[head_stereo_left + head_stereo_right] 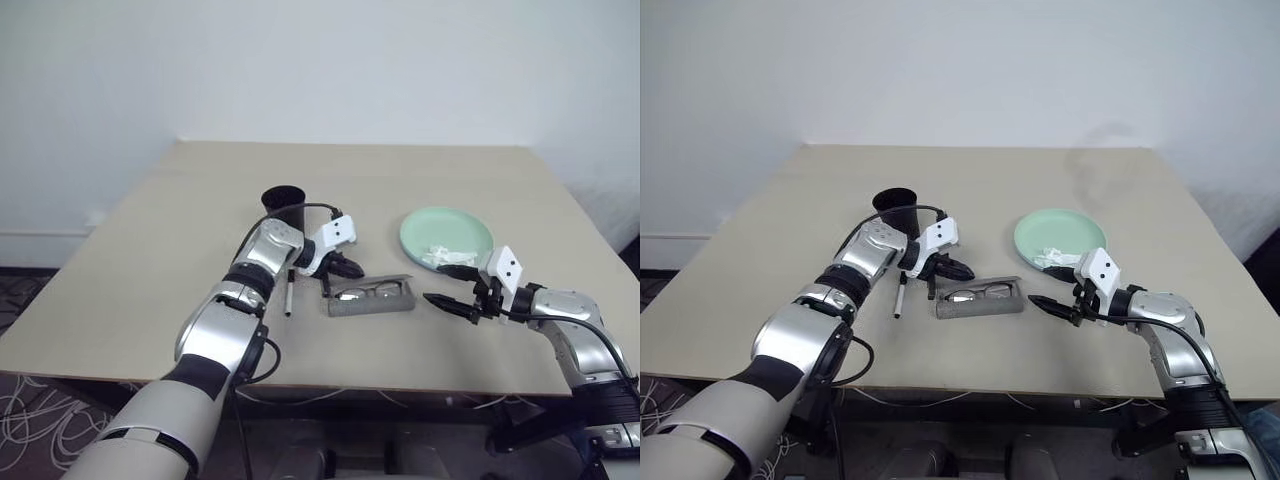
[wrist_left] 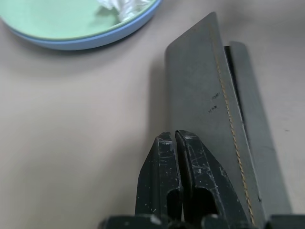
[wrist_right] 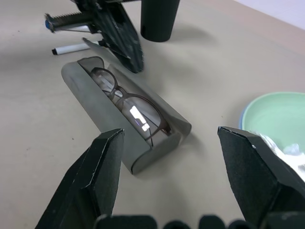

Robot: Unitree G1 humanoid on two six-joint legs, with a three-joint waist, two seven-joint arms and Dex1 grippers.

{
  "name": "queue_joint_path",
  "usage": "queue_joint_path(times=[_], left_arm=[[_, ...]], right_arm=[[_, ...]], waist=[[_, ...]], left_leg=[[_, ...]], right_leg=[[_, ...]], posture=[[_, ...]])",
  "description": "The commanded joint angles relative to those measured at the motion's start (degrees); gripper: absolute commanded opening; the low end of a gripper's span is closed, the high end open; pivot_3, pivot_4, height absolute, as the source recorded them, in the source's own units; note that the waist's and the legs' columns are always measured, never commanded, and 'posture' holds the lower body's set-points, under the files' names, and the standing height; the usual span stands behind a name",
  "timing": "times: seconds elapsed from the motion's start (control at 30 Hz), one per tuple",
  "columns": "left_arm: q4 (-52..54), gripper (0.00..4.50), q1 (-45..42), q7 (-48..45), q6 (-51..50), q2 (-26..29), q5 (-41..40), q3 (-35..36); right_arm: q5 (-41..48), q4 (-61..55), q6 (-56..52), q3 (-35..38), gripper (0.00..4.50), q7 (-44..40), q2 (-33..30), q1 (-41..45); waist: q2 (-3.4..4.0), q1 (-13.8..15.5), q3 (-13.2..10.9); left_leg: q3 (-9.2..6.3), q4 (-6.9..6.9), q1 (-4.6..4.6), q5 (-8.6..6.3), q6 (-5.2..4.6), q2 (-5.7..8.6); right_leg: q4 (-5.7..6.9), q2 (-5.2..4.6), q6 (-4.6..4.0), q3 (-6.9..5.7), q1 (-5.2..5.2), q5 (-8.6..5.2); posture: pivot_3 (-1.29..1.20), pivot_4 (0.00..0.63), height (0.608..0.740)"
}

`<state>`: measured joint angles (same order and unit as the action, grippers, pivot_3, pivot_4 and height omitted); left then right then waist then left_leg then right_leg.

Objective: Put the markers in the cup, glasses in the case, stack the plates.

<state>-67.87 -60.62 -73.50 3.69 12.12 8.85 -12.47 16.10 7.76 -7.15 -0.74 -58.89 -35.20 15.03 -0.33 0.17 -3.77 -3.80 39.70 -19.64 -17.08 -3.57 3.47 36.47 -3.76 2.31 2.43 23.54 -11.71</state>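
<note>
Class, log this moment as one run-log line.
glasses: in open case | left gripper: shut at lid | right gripper: open, empty | marker: on table

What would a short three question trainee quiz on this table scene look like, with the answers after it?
1. True or false: the glasses lie inside the open case.
2. Which claw has its fingers apart: A the left claw, B the right claw?
3. Fill in: the crumpled white tissue rests on the mint green ____.

Key: 1 true. 2 B; the left one is shut beside the case lid. 3 plate, which has a light blue underside. Note also that one marker lies on the table near the cup.
</note>
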Motion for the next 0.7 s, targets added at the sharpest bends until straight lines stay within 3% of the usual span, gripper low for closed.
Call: queue_joint_path(times=[0.03, 0.3, 0.53, 0.7], left_arm=[[4.6, 0.04, 1.5, -3.0, 0.0, 1.0, -0.6, -0.6], [9.8, 0.04, 5.7, -0.9, -0.2, 2.5, 0.5, -2.8], [18.2, 0.04, 8.2, 7.3, -4.7, 3.6, -5.3, 3.7], [30.4, 0.04, 13.9, 17.8, -12.2, 5.5, -7.7, 8.8]], right_arm=[[0.0, -0.2, 1.5, 1.2, 3.42, 0.3, -0.3, 2.0], [-0.6, 1.6, 2.4, 0.4, 3.42, -0.2, 0.2, 3.4], [-0.8, 2.6, 2.8, -0.3, 3.42, -0.6, 0.6, 4.7], [-0.9, 3.5, 3.2, -0.9, 3.42, -1.1, 0.8, 5.6]], waist=[[0.00, 0.0, 0.0], [0.00, 0.0, 0.0], [-0.01, -0.1, 0.0], [0.02, -0.2, 0.0]], left_leg=[[0.00, 0.00, 0.00, 0.00, 0.00, 0.00], [0.00, 0.03, 0.03, 0.00, 0.00, -0.01], [-0.01, 0.07, 0.03, 0.00, 0.00, -0.02], [-0.04, 0.06, 0.03, 0.00, 0.02, -0.04]], right_leg=[[0.00, 0.00, 0.00, 0.00, 0.00, 0.00], [0.04, 0.00, -0.01, 0.02, -0.02, 0.01], [0.10, 0.00, -0.02, 0.04, 0.02, 0.01], [0.13, -0.03, -0.03, 0.04, 0.06, 0.02]], posture=[[0.00, 0.000, 0.740], [0.00, 0.000, 0.740], [0.00, 0.000, 0.740], [0.00, 0.000, 0.740]])
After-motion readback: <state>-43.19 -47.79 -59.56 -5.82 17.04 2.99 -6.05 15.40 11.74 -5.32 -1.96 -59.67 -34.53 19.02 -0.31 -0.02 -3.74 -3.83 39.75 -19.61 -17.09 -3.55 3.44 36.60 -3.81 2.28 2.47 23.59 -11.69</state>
